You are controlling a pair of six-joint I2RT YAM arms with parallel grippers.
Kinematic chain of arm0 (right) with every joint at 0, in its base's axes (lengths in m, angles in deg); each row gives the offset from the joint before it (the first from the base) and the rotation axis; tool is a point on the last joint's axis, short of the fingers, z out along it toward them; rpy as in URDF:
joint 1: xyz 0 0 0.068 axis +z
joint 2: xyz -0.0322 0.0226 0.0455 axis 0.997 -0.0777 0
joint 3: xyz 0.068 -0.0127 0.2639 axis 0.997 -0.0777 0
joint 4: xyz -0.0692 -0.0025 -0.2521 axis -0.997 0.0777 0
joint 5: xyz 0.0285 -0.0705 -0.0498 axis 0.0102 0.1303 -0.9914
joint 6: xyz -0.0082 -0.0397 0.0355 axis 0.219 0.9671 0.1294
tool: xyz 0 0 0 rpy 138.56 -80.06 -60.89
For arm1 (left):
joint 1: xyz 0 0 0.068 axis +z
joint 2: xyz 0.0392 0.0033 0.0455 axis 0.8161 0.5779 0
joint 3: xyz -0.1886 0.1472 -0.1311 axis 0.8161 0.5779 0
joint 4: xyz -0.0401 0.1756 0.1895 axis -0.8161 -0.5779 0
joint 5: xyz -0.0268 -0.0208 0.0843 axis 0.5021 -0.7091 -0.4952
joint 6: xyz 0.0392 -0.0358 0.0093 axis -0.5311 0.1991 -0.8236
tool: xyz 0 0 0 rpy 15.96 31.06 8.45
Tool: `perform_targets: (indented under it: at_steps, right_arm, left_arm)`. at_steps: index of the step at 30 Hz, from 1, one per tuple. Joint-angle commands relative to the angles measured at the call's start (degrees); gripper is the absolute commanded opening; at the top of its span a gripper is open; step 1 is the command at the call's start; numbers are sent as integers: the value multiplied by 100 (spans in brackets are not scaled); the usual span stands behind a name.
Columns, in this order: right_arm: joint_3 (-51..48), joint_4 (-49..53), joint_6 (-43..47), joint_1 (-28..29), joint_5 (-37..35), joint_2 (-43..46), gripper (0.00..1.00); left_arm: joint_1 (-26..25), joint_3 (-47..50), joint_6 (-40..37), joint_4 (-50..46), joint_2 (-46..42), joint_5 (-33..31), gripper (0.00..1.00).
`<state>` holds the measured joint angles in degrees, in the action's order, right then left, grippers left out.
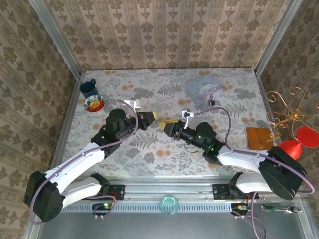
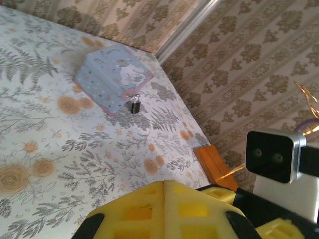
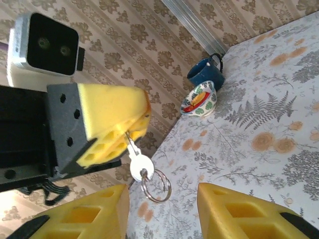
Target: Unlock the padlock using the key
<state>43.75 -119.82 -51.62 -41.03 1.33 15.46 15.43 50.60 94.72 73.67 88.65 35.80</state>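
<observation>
- My left gripper (image 3: 141,118), with yellow foam pads, is closed tight on the small greyish metal key (image 3: 139,166). The blade is pinched between the pads, and the round head hangs below with a thin wire ring (image 3: 156,185) through it.
- The key is in the air, well apart from the pale blue-lilac rectangular tin (image 1: 204,88), to the near-left of it in the top view.
- My right gripper (image 3: 162,211) is just under the key. Its two yellow fingers stand apart, holding nothing, and the ring hangs over the gap between them.
- The tiny padlock (image 2: 134,104), with black square body and thin silvery shackle, stands upright on the flowered table (image 1: 149,149), just beside the near corner of the tin. I cannot tell if it touches the tin.
- Both grippers meet tip to tip, well apart from the padlock.
</observation>
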Motion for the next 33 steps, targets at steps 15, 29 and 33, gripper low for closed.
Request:
perform_targets:
  at_steps: [15, 29, 33]
  right_arm:
    - [276, 1223, 4048, 1645, -1864, 969, 41]
    - [442, 286, 6011, 1952, -2449, -383, 41]
    - [526, 22, 6072, 2050, -2743, -808, 38]
  left_arm:
    - [-125, -1180, 661, -3572, -198, -2292, 0]
    - [-914, -893, 2192, -3596, -156, -2615, 0]
    - [-993, -924, 2203, -3686, -137, -2607, 0]
